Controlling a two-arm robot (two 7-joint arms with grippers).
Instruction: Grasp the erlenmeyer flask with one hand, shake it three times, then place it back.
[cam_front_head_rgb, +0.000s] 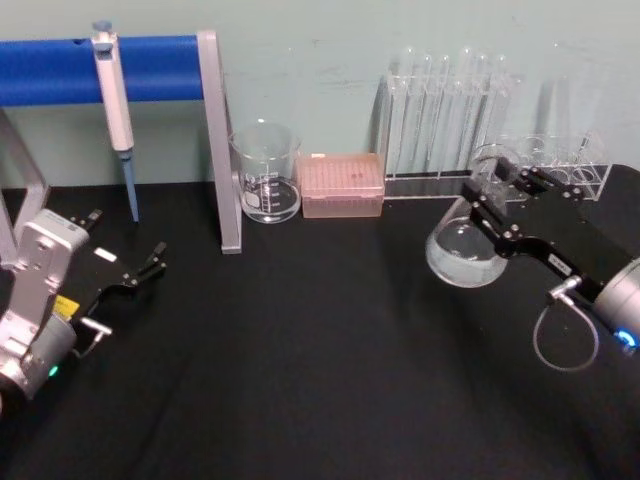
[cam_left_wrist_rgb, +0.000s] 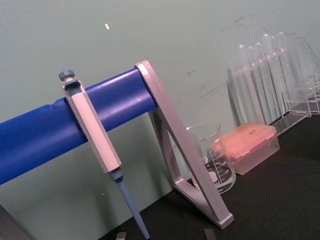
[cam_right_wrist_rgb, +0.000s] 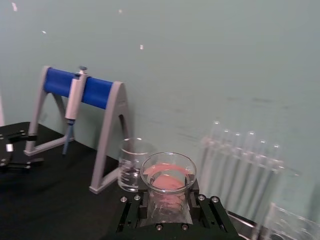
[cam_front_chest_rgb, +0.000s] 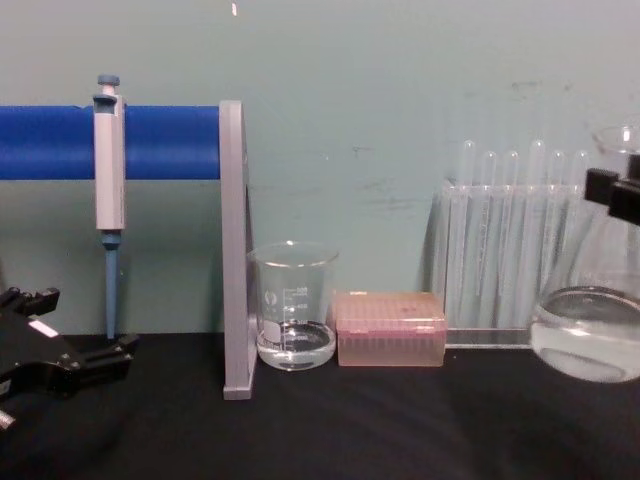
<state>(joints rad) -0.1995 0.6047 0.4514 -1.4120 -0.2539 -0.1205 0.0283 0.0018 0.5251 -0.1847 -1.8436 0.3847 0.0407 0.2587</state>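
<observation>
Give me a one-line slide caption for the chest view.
Right gripper clamps the erlenmeyer flask by its neck at the right edge; left gripper sits open, idle, lower left.

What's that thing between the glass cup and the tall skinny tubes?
A pink box sits between the beaker and the test tubes, at the back of the table. The head and chest views both show it.

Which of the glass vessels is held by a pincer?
The erlenmeyer flask: conical, tilted, gripped at its neck by the right pincer. The straight-walled beaker stands free beside the pink box.
</observation>
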